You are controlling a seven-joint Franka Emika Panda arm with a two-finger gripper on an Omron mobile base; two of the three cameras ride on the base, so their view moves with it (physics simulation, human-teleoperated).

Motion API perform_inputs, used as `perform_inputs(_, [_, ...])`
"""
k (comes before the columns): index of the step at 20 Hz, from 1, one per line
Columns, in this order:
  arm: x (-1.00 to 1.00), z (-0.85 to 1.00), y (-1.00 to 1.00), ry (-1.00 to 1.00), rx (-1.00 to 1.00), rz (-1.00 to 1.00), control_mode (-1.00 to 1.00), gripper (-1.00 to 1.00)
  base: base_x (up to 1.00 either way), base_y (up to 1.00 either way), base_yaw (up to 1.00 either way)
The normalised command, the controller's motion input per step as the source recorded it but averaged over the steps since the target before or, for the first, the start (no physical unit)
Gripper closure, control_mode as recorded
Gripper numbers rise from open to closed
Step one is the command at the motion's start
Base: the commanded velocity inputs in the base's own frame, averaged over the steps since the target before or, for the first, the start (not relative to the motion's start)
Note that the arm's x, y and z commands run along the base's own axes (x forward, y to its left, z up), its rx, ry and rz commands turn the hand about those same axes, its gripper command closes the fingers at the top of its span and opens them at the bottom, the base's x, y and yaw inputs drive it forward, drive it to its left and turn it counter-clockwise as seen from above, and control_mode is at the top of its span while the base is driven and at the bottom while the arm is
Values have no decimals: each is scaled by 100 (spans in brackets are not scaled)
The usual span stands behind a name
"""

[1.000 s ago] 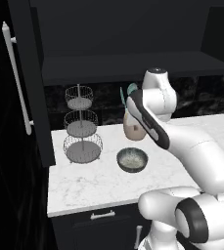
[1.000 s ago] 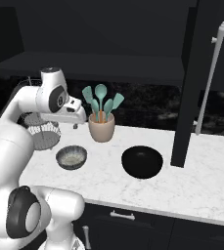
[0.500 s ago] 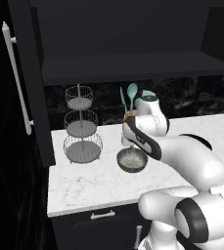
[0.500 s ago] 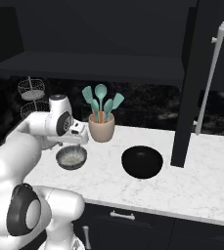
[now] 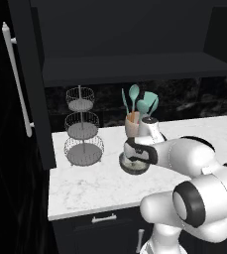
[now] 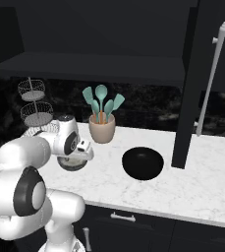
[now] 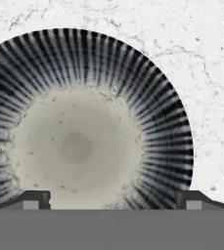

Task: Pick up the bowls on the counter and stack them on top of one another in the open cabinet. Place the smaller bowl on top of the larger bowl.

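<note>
Gripper (image 7: 108,200) spread wide directly above small bowl (image 7: 84,127), large bowl (image 6: 142,163) apart on counter (image 6: 192,187), nothing gripped.

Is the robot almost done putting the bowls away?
Not yet. Nothing is put away: the small bowl and the big bowl both sit on the counter, and the cabinet shelf holds no bowl. Right now the open gripper hangs right over the small bowl without gripping it. Both bowls must yet go up, the big one underneath.
</note>
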Motion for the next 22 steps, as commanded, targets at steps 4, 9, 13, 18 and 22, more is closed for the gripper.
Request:
perform_inputs(4, [13, -3, -14, 1, 0, 0, -100, -100, 0, 0, 0])
perform_inputs(9, [3, 0, -2, 0, 0, 0, -100, -100, 0, 0, 0])
perform_inputs(13, [0, -16, -4, 0, 1, 0, -100, -100, 0, 0, 0])
perform_inputs(18, [0, -24, -16, 0, 1, 0, -100, -100, 0, 0, 0])
perform_inputs(22, [0, -25, -3, 0, 0, 0, -100, -100, 0, 0, 0])
